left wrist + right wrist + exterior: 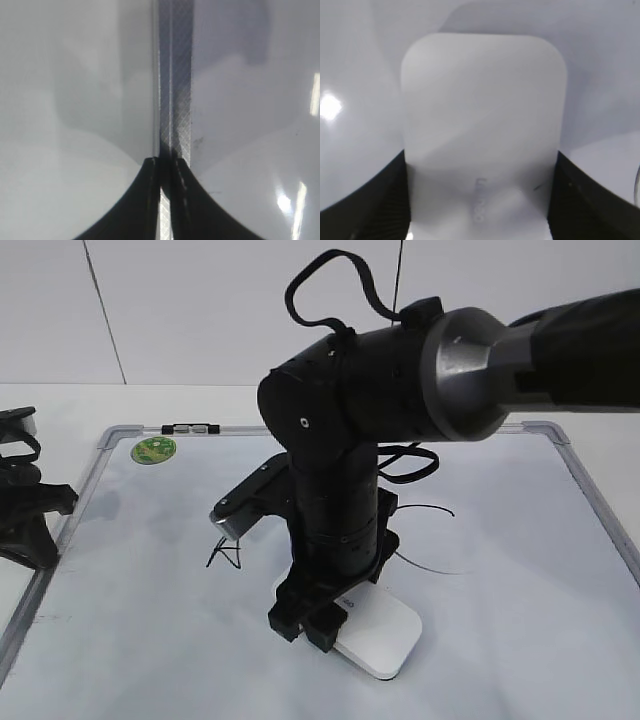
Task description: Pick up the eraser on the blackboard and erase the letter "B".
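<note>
The white eraser (385, 635) lies flat on the blackboard (140, 640), near its front middle. My right gripper (312, 625) reaches down over the eraser's left end. In the right wrist view the eraser (480, 110) fills the space between the two fingers of that gripper (480, 160), which touch both its long sides. The letter "B" is hidden behind the right arm. The black "A" (225, 555) shows left of the arm and parts of the "C" (432, 565) to its right. My left gripper (40, 530) is shut at the board's left frame (175, 75).
A round green sticker (154, 449) and a small black-and-silver clip (190, 428) sit at the board's far left corner. The right arm's bulk and its cables hang over the board's middle. The grey frame (600, 510) runs along the right side.
</note>
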`<move>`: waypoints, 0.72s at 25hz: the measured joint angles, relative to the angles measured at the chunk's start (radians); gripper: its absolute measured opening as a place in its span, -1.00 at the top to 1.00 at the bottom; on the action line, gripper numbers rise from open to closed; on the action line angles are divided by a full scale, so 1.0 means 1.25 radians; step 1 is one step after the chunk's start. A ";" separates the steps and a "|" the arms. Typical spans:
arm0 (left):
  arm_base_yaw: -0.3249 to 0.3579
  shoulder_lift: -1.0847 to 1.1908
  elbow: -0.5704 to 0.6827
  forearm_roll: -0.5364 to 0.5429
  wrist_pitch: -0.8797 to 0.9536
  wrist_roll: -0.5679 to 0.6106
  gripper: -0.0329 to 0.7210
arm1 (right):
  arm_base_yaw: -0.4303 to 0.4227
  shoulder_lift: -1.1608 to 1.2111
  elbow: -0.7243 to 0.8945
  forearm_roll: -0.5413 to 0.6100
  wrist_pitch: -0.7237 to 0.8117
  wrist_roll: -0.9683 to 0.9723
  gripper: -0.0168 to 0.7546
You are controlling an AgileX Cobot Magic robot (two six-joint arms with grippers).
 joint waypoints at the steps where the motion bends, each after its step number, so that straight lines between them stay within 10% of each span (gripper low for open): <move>1: 0.000 0.000 0.000 0.000 0.000 0.000 0.86 | 0.000 0.001 0.000 0.003 0.005 -0.004 -0.42; 18: 0.000 0.000 0.000 0.000 -0.001 0.000 0.86 | 0.044 0.014 -0.010 0.110 0.017 -0.068 -0.41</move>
